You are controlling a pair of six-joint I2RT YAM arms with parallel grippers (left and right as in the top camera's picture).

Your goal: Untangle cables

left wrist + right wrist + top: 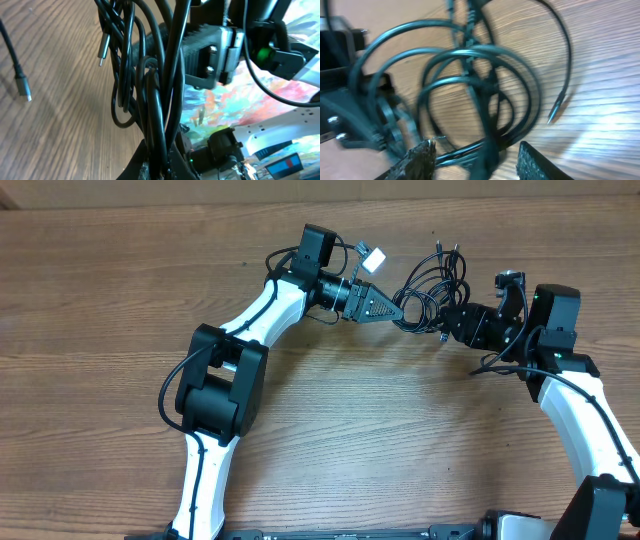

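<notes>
Brown wood-grain table (330, 430) all around. The bundle of thin black cables (430, 285) with silver plug tips sits toward the far edge, looped up loosely between the two arms. The left gripper (400, 311) is shut, with strands at its fingertips. The right gripper (452, 323) has its fingers (422, 157) apart, strands running between them. A small white tag (376, 258) is near the left wrist, too tiny to read.

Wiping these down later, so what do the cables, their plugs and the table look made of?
The cables: black rubbery or plastic sheath, slightly glossy, bending in loose loops. The plug: bare silvery metal, likely. The table: brown wood grain, matte; possibly laminate.
</notes>
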